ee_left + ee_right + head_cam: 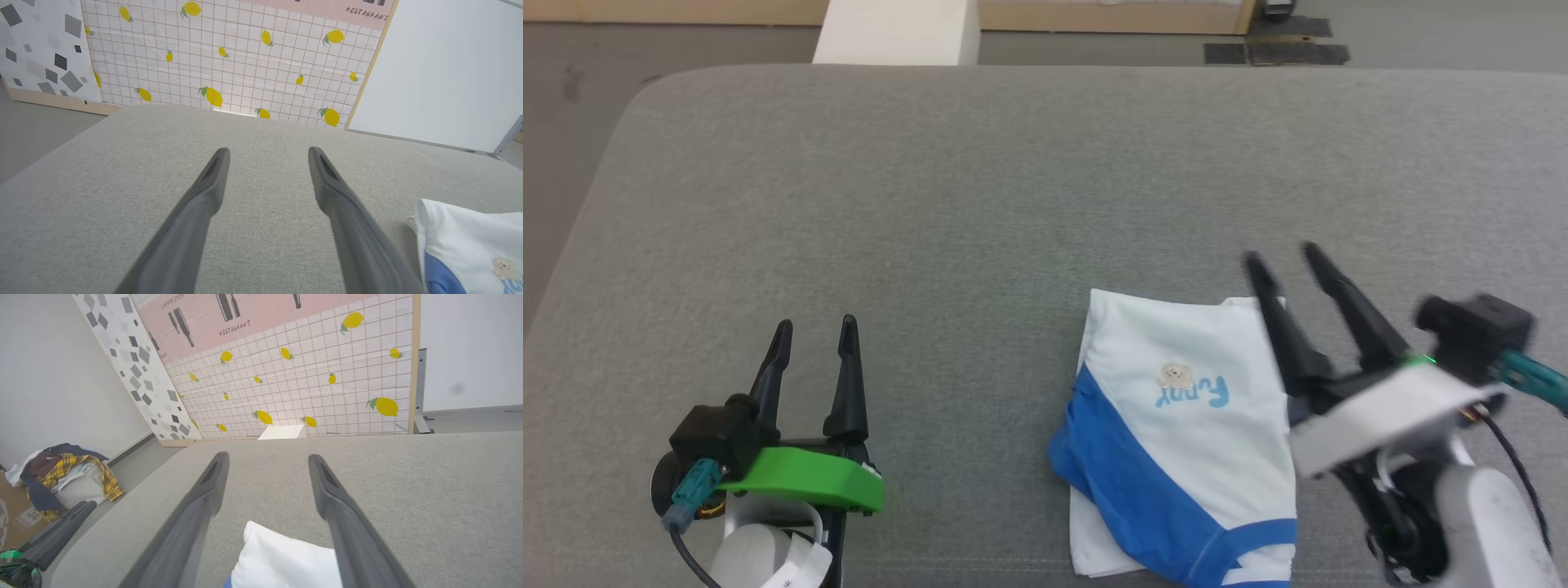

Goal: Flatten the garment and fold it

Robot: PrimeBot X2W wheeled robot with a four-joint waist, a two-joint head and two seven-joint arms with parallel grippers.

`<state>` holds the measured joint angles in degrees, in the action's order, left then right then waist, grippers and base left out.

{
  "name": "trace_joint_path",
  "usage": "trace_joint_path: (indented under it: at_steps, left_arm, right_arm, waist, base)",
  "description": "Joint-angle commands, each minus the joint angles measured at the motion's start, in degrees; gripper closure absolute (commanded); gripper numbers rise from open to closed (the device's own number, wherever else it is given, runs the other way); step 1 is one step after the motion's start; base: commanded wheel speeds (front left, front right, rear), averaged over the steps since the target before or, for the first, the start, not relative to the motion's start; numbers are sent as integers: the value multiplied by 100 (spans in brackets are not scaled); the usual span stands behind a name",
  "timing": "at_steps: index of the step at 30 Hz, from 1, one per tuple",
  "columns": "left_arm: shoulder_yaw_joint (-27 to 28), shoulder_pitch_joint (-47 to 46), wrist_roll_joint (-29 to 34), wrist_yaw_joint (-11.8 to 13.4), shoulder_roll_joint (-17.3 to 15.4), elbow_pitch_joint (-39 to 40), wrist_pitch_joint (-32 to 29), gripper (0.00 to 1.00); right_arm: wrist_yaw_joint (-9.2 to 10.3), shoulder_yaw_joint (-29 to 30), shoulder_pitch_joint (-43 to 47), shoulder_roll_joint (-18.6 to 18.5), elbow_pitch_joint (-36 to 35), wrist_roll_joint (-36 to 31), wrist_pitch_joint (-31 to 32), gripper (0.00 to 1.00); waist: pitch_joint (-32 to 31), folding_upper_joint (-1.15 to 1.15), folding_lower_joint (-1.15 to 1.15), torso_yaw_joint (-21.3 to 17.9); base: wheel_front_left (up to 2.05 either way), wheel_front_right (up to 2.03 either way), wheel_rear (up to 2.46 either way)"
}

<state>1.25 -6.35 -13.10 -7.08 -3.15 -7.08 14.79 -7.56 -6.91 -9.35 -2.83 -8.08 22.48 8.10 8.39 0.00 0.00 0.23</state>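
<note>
**Fold looks close to finished, both pincers free**

From my station the garment [1192, 425] reads as a compact folded packet, not a spread shirt. It lies on the grey fabric-covered counter [931, 204], at the near edge and right of centre. A white panel with a small bear print and blue lettering faces up, and a broad blue band runs diagonally across its lower half. I judge the flattening and the main folds to be done. What may be left is tidying: at the near-left corner a white layer sticks out from under the blue, and the bottom edge looks uneven.

The right pincer [1281, 255] is spread wide and grasps nothing. In the head view it hangs over the packet's right edge, one finger crossing in front of the white cloth. My right wrist view shows a white corner of the fabric [282, 559] below, between the two fingers. Neither finger touches it.

The left pincer [817, 322] is also fully released and empty, parked well to the left over bare counter, apart from the shirt.
</note>
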Motion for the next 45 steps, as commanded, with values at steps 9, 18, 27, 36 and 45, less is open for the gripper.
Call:
trace_joint_path:
  at_steps: [9, 18, 27, 36, 45]
  left_arm:
    - [-2, 11, 78, -41, 21, 87, 21, 0]
    - [-31, -3, 109, -41, 23, 174, 21, 0]
    - [-47, 35, 102, -41, 24, 163, 21, 0]
    - [-34, 30, 99, -40, 25, 151, 21, 0]
    - [32, -85, 175, -40, 6, 340, 21, 0]
  right_arm:
    - [8, 1038, 624, -5, 1131, 1303, -97, 0]
    - [8, 1083, 553, -5, 2327, 1828, 1070, 0]
    - [8, 844, 220, -5, 3005, 2005, 1763, 0]
    - [8, 458, -325, -5, 3353, 1304, 2275, 100]
    - [8, -319, -1111, -602, 2620, -749, 2546, 100]
  waist:
    - [-35, 0, 0, -226]
    - [6, 0, 0, -87]
    - [29, 0, 0, 40]
    - [108, 0, 0, -12]
    - [441, 0, 0, -738]
  base:
    - [0, 0, 0]
    - [0, 0, 0]
    - [0, 0, 0]
    - [0, 0, 0]
    - [0, 0, 0]
